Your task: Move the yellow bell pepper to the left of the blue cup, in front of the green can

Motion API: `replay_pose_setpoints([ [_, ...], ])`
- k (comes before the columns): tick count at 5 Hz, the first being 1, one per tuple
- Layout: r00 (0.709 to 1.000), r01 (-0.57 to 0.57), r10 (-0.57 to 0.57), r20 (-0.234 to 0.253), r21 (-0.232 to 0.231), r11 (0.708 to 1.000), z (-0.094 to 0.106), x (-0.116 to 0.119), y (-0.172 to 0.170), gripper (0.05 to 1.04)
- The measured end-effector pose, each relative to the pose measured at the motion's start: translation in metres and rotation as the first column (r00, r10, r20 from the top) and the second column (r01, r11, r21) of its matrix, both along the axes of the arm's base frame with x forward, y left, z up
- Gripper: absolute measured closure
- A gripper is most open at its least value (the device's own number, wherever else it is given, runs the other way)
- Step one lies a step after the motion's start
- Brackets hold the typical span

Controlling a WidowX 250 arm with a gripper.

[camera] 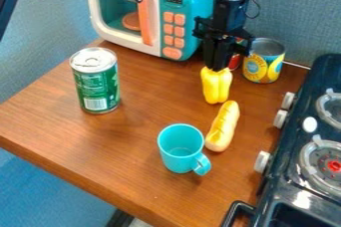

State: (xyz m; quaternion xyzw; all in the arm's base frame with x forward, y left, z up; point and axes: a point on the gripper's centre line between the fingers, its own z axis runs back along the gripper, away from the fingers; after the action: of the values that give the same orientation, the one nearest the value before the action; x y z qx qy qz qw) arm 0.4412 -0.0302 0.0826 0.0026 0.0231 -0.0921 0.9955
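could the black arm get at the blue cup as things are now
Probably yes: nothing covers the blue cup from above, though the bread roll lies close beside it. The pincer is at the top of the yellow pepper, so it would need to come across.

A black robot gripper meets the top of a yellow toy pepper over a wooden counter. A toy bread roll lies just beside a turquoise mug, near the pepper. A green-labeled can stands upright at left, before a turquoise-and-white toy microwave. A yellow-labeled can stands behind and right of the pepper; a dark toy stove lines the right side.
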Motion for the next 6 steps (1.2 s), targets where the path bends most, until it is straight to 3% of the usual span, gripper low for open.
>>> replay_pose_setpoints([
  [2, 1.000, -0.006, 0.007, 0.018, -0.006, 1.000, -0.003, -0.002, 0.001, 0.977],
  [3, 1.000, -0.011, 0.011, 0.010, -0.013, 1.000, -0.001, -0.021, 0.005, 0.977],
  [4, 0.994, -0.049, 0.049, 0.094, -0.011, 0.999, 0.036, -0.046, 0.021, 0.977],
  [5, 0.979, -0.154, 0.147, 0.141, 0.040, 0.987, 0.062, -0.084, 0.051, 0.977],
  [6, 0.978, -0.206, 0.204, 0.049, 0.062, 0.976, 0.047, -0.108, 0.068, 0.977],
])
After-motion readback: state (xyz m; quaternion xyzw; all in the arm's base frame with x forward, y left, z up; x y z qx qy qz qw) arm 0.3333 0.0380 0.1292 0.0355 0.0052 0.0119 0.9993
